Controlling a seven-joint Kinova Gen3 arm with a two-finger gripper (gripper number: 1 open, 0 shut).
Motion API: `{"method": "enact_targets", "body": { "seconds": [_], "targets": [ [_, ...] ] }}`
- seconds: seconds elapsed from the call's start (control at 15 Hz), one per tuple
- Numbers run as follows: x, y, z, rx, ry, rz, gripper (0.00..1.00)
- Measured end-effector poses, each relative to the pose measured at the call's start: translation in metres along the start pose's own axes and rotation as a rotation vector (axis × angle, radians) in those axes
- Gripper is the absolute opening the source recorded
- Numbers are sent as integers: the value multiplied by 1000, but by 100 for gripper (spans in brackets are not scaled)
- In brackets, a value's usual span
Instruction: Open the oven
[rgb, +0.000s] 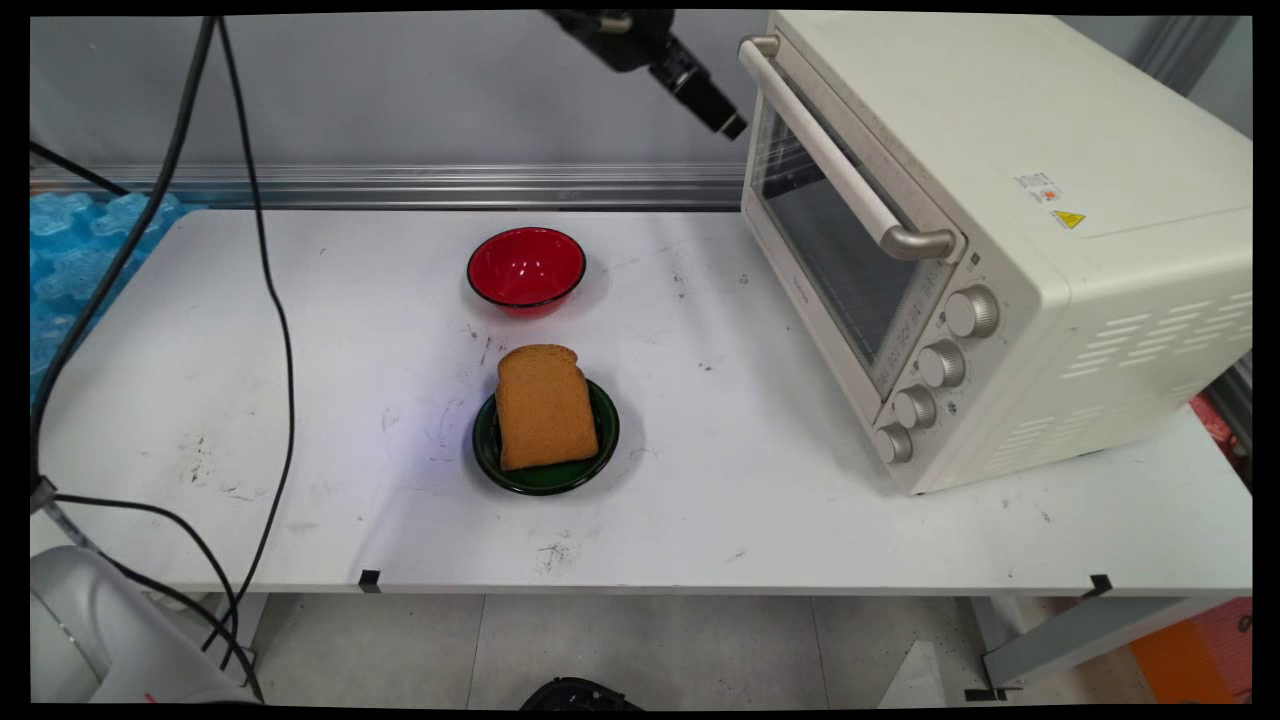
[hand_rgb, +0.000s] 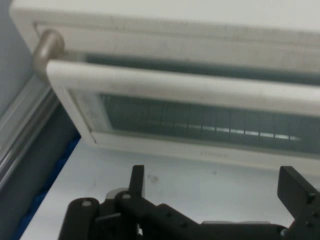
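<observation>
My gripper (rgb: 728, 122) hangs high at the back of the table, just left of the cream toaster oven (rgb: 1010, 250) and close to the far end of its door handle (rgb: 840, 165). The hand view looks straight at that handle (hand_rgb: 175, 85) and the shut glass door (hand_rgb: 200, 122) below it. The gripper (hand_rgb: 215, 185) is open and empty, its two fingers (hand_rgb: 137, 176) wide apart and a short way from the handle.
A slice of brown bread (rgb: 545, 405) lies on a dark green plate (rgb: 545, 484) mid-table. Behind it sits an empty red bowl (rgb: 527, 265). Black cables (rgb: 270, 300) hang at the left, and blue bubble wrap (rgb: 70, 250) lies past the table's left edge.
</observation>
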Motion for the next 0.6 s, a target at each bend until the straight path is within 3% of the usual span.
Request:
{"method": "enact_targets", "body": {
  "seconds": [0.13, 0.2, 0.6],
  "targets": [
    [12, 2, 3, 3, 16, -3, 100],
    [17, 2, 5, 5, 22, -3, 0],
    [41, 6, 13, 13, 54, -5, 0]
  ]
}}
